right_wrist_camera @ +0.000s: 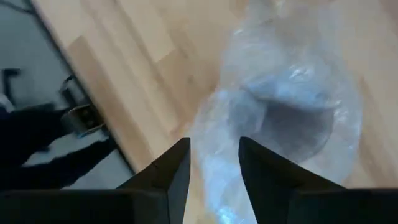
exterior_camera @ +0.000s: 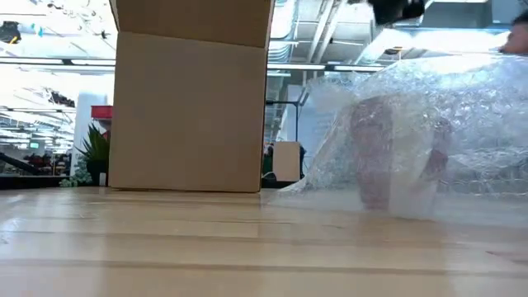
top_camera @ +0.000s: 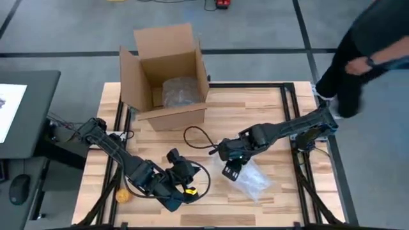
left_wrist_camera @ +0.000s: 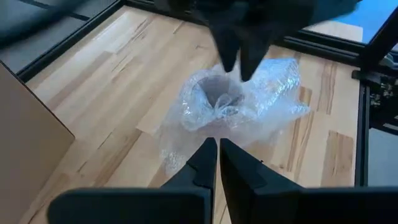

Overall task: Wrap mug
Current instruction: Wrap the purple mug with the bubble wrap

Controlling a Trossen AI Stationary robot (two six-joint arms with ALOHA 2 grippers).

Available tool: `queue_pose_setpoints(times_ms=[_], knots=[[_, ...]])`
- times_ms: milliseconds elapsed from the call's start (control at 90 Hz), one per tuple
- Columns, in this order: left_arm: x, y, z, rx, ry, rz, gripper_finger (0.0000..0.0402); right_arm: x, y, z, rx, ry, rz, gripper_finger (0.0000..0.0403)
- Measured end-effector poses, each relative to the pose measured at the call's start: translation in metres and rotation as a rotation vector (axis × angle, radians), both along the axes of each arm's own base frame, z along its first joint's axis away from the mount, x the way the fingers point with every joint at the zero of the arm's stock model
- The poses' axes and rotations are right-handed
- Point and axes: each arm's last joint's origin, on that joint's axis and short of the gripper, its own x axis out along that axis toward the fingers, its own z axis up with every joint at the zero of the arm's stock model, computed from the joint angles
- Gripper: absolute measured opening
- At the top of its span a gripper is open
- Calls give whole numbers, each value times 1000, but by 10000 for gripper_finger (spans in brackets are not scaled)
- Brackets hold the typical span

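The mug (left_wrist_camera: 217,96) is seen lying on its side on the wooden table (top_camera: 255,105), toward the front right of centre, bundled in a sheet of clear bubble wrap (top_camera: 252,179). Its open mouth is turned toward the left arm's camera, and its dark inside is picked out through the plastic in the right wrist view too. The right gripper (top_camera: 231,171) is held just above the near edge of the wrap, its fingers (right_wrist_camera: 171,171) parted with loose film showing between them and nothing clamped. The left gripper (left_wrist_camera: 217,155) is kept low at the front left, aimed at the bundle, its fingers pressed together and empty. At the back of the table an open cardboard box (top_camera: 167,73) is stood, with another wrapped bundle (top_camera: 182,91) resting inside. A small yellow ball (top_camera: 121,197) is left near the front left corner. A person (top_camera: 364,51) is caught beyond the right edge.
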Motion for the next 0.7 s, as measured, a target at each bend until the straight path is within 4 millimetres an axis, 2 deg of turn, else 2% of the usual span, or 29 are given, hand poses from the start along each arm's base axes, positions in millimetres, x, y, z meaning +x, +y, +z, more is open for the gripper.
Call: queue_pose_setpoints(times_ms=[111, 278, 378, 544, 700], knots=[[1, 1, 0, -1, 0, 3, 0, -1, 5, -13, -65, 20, 20, 107], [1, 1, 0, -23, -11, 20, 0, 1, 5, -62, -132, 159, 7, 48], [1, 1, 0, -27, -13, 23, 0, 7, 7, -94, -144, 184, 13, 10], [1, 1, 0, -37, -18, 30, 0, 21, 5, -140, -174, 261, 12, 3], [1, 1, 0, -41, -20, 34, 0, 33, 5, -166, -187, 279, 57, 0]])
